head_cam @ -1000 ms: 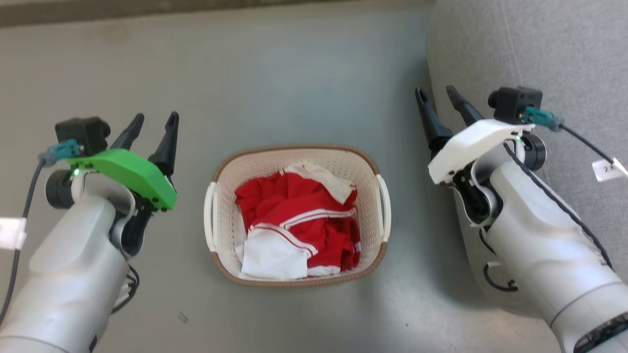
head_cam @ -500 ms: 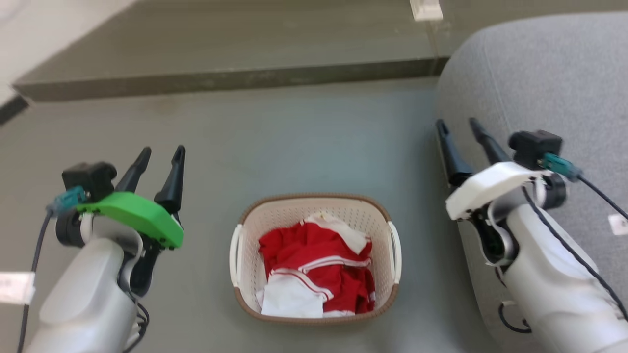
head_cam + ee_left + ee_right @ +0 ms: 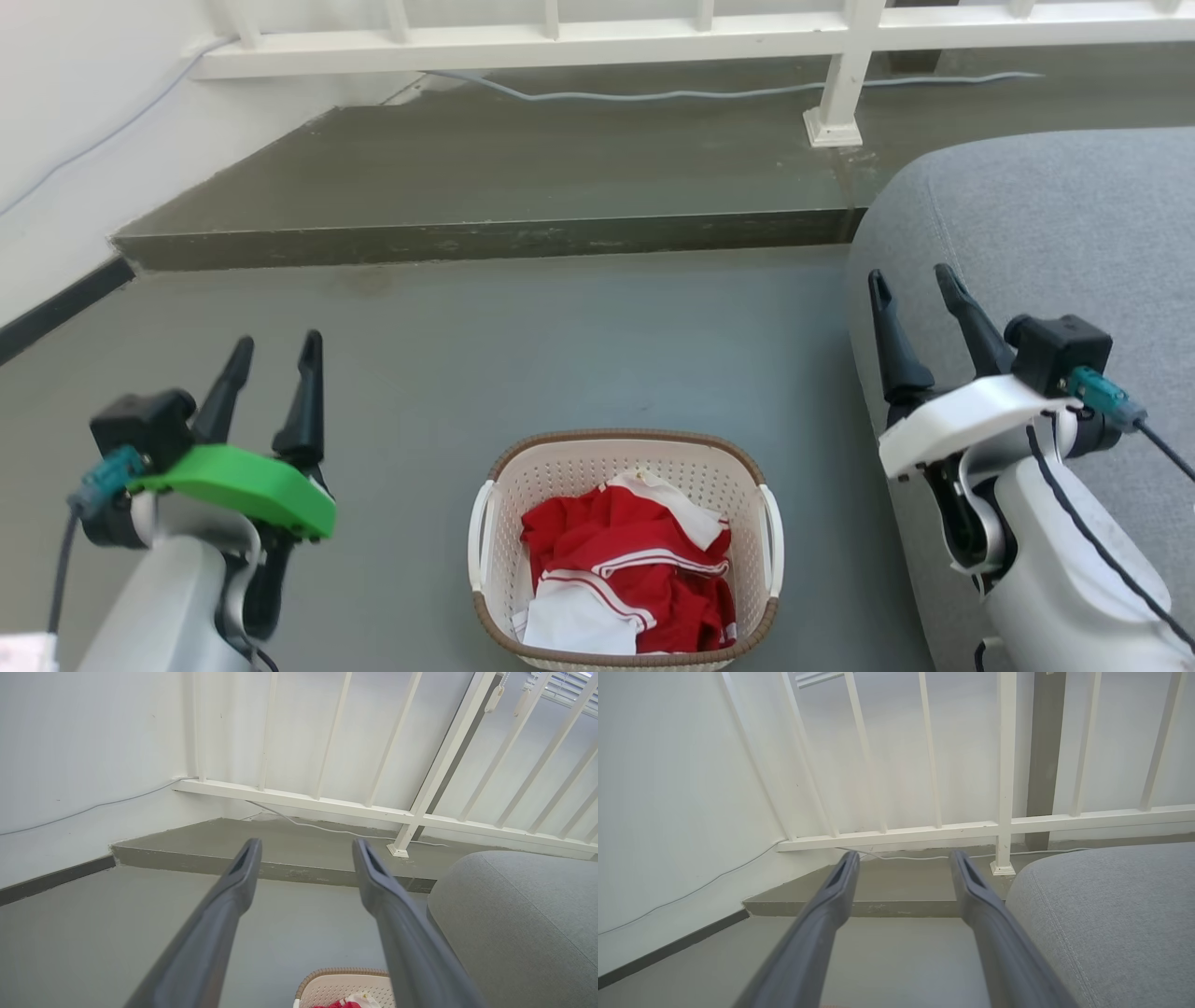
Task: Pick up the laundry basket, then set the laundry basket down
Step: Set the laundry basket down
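Down on the grey floor (image 3: 448, 373), between our two arms, the basket (image 3: 569, 471) sits upright with red and white clothes (image 3: 635, 574) heaped inside, its near edge cut off by the bottom of the head view. Nothing holds it. Our left gripper (image 3: 278, 338) has its fingers (image 3: 303, 401) spread with only air between them, and our right gripper (image 3: 908, 273) is the same, parted and empty, near the edge of the grey sofa (image 3: 1046, 215). What matters for any grasp is this: both sets of fingers point forward, towards the step (image 3: 485, 238) and the white railing (image 3: 560, 37), while the basket lies behind their tips, closer to our body and lower, so we judge each wrist would have to turn inward and drop before it met anything. We read the basket's long axis as running side to side across us, with a white handle at each end, the left handle (image 3: 480, 532) facing our left arm and the right handle (image 3: 774, 537) facing our right, which suits a two-armed lift. Both grippers are well apart from their handles; the right looks slightly nearer, though height is hard to judge. From the left wrist the basket's far rim (image 3: 345, 970) peeks in at the bottom between the fingers, partly behind the right one. Whether the lift is ahead or already done, we cannot tell
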